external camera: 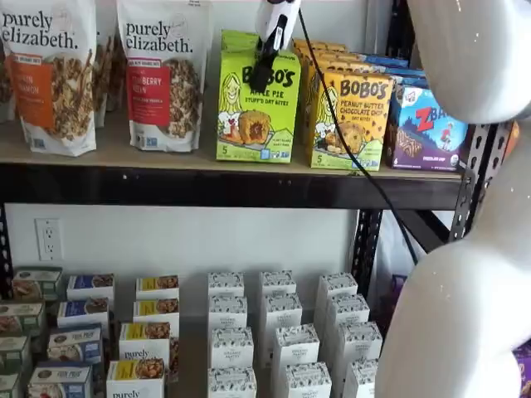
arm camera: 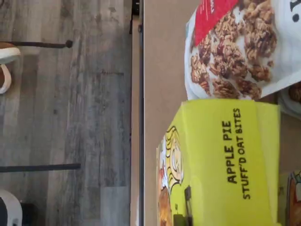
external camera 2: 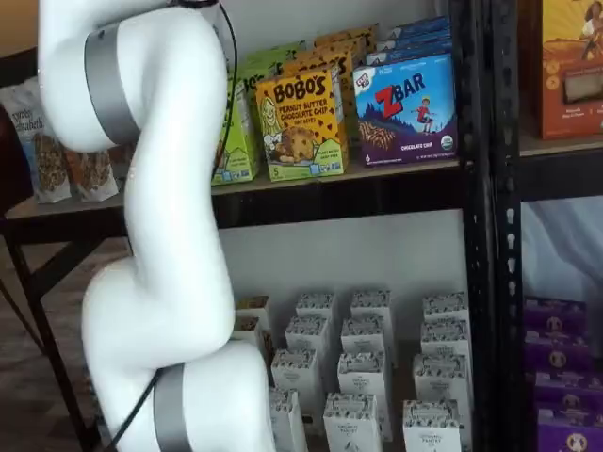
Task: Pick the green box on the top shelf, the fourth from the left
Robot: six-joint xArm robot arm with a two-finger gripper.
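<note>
The green box stands upright on the top shelf, between a purely elizabeth granola bag and the yellow Bobo's box. My gripper hangs from above, with its black fingers in front of the box's upper face; no gap between them shows. The wrist view shows the green box close up with "APPLE PIE STUFF'D OAT BITES" on it, standing on the tan shelf board. In a shelf view the arm hides most of the green box and the gripper.
A blue ZBAR box stands right of the yellow box. More boxes stand in rows behind the front ones. The lower shelf holds several small white boxes. The white arm fills the right foreground. Black uprights frame the shelves.
</note>
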